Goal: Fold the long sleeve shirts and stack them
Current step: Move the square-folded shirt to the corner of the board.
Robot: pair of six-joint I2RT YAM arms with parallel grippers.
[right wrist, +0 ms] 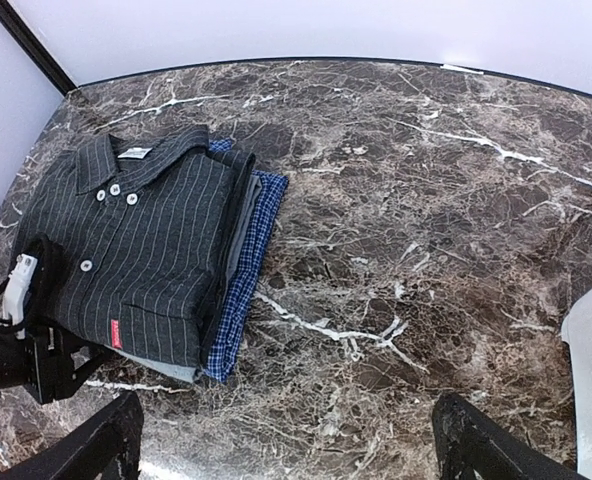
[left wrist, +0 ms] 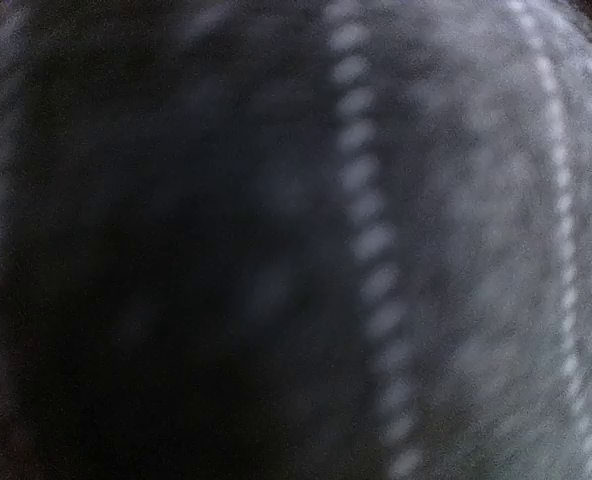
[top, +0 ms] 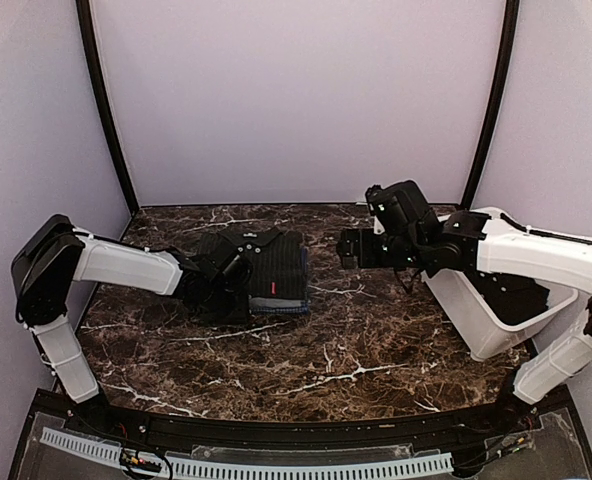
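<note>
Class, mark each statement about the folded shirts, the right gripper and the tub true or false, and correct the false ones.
1. The charcoal pinstriped button-up shirt lies topmost of the folded shirts. True.
2. A blue checked shirt lies beneath it. True.
3. The right gripper holds a shirt. False: it is open and empty.
4. The white plastic tub stands beside the left arm. False: it stands beside the right arm.
</note>
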